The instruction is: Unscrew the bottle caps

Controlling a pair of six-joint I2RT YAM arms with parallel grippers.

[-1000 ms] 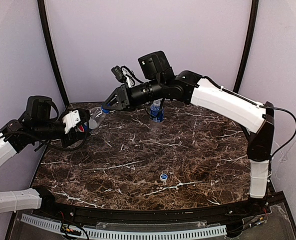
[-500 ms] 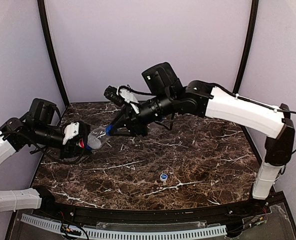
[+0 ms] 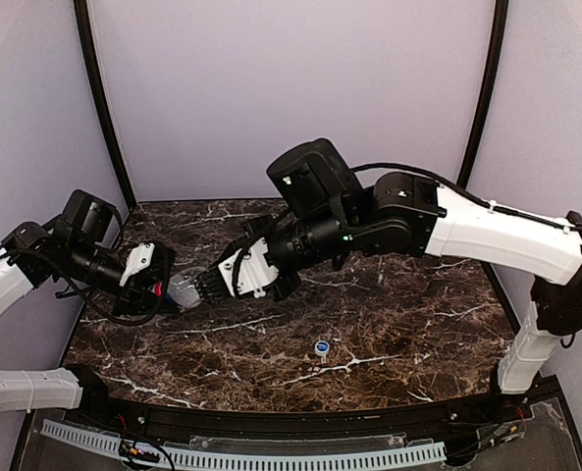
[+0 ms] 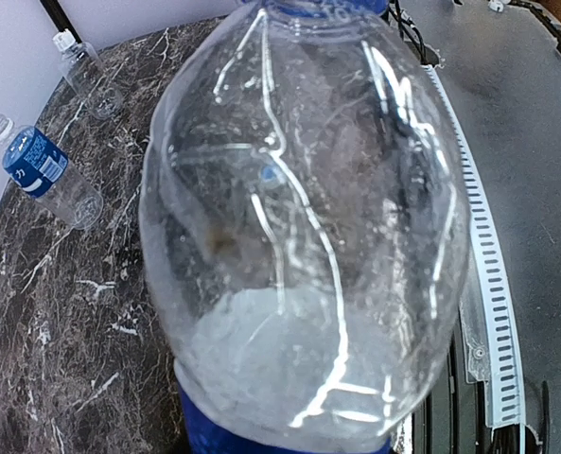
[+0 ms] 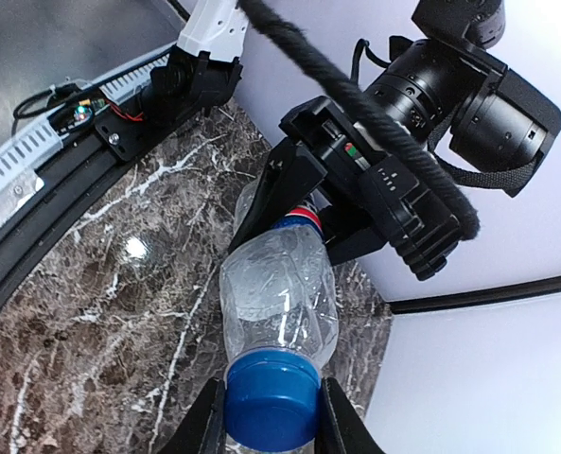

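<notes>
Right hand (image 5: 272, 418) seemingly pinches blue cap (image 5: 271, 402); left hand (image 3: 163, 291) grips bottle (image 5: 280, 293).

The left gripper (image 3: 159, 286) clamps the bottle (image 5: 280, 288) around its lower body, left arm (image 3: 4, 282) bent toward it, while the right arm (image 3: 487, 232) extends across to the bottle's neck, right gripper (image 5: 271, 430) closed on the cap (image 5: 270, 405).

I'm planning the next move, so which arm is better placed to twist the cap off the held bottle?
Right. The right gripper pinches the cap; the left gripper clamps the bottle, steadying it.
</notes>
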